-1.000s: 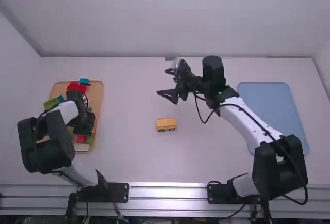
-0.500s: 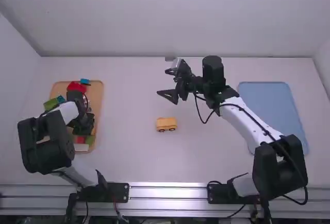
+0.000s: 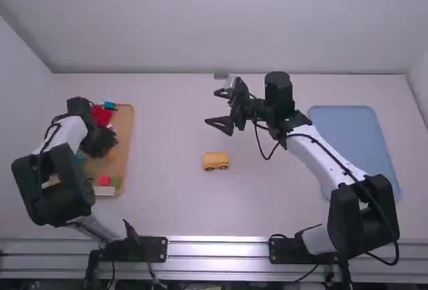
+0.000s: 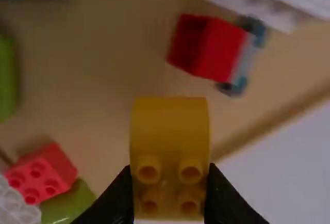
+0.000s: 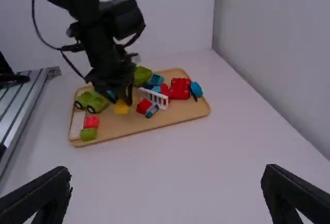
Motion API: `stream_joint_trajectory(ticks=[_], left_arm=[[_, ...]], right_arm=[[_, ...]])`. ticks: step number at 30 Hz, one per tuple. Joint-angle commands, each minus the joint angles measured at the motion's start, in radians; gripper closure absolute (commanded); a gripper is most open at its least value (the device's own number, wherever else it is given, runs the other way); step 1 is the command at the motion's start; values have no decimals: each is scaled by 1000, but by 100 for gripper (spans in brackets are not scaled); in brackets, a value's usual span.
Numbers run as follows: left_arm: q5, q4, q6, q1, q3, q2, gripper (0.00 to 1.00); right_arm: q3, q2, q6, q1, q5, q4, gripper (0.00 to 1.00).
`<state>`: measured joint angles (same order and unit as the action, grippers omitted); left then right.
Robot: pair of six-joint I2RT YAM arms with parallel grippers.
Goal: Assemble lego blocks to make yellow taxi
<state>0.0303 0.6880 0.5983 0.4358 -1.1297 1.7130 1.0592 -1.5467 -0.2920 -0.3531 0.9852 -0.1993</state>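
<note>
While the yellow wheeled base [image 3: 215,161] sits mid-table, fetching its next piece seems in hand.

Left gripper [image 4: 169,195] pinches a yellow block [image 4: 169,131] over the nine-o'clock tray [image 3: 126,119] of red blocks [image 4: 42,173] and green blocks [image 5: 88,134]; next, probably, carry it toward three o'clock, onto the base. Right gripper [image 5: 167,175] hangs spread at the base's twelve o'clock.

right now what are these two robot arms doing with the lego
The left arm's jaws are closed on a yellow block over the wooden tray of loose pieces. The right arm's jaws are open and empty above the table. A small yellow wheeled vehicle sits mid-table, without that block on it yet.
</note>
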Motion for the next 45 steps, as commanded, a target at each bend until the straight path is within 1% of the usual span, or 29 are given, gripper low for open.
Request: stream_joint_trajectory(ticks=[1, 5, 11, 13, 14, 17, 20, 21, 22, 23, 24, 25, 28, 30, 33, 35, 37, 40, 43, 45], left_arm=[[68, 16, -280, -75, -35, -5, 98], [64, 35, -517, -199, -55, -6, 98], [68, 40, -833, -361, -57, -6, 99], [67, 42, -912, -396, -56, -6, 98], [68, 50, -995, -421, -56, -6, 97], [68, 69, -1146, -459, -56, -6, 96], [85, 73, -1281, -502, -56, -6, 98], [106, 82, -1317, -509, -56, -6, 97], [161, 106, -1407, -523, -56, -6, 88], [169, 109, -1418, -525, -56, -6, 87], [223, 142, -1534, -541, -56, -6, 82], [253, 166, -1611, -551, -56, -6, 82], [296, 195, -1733, -575, -52, -5, 82], [293, 170, -1732, -590, -42, -5, 83], [292, 107, -1733, -618, -5, -5, 75], [291, 66, -1750, -634, 28, -5, 73], [291, 40, -1843, -652, 76, -5, 75], [290, 10, -1902, -660, 115, -5, 76], [266, -29, -1889, -660, 136, -5, 75], [251, -80, -1846, -656, 161, -5, 73]], right_arm=[[35, -9, -11, 1, 17, -3, 1], [35, -9, -11, 8, 17, -6, 1], [35, -9, -11, 58, 17, -6, 1], [35, -9, -11, 72, 17, -6, 1], [35, -8, -11, 85, 18, -6, 1], [35, -8, -10, 103, 22, -5, 1], [35, -8, -11, 118, 46, -6, 1], [35, -8, -11, 121, 53, -6, 1], [35, -8, -11, 129, 67, -6, 1], [35, -8, -11, 131, 68, -6, 1], [35, -8, -10, 133, 70, -5, 1], [35, -8, -11, 132, 70, -4, 1], [35, -8, -11, 132, 69, -3, 1], [35, -8, -11, 132, 69, -3, 1], [35, -8, -11, 132, 69, -3, 1], [35, -8, -11, 132, 69, -3, 1], [35, -8, -11, 132, 69, -2, 1], [35, -8, -11, 130, 69, -2, 1], [34, -8, -11, 130, 69, -2, 1], [34, -8, -11, 130, 69, -2, 1]])
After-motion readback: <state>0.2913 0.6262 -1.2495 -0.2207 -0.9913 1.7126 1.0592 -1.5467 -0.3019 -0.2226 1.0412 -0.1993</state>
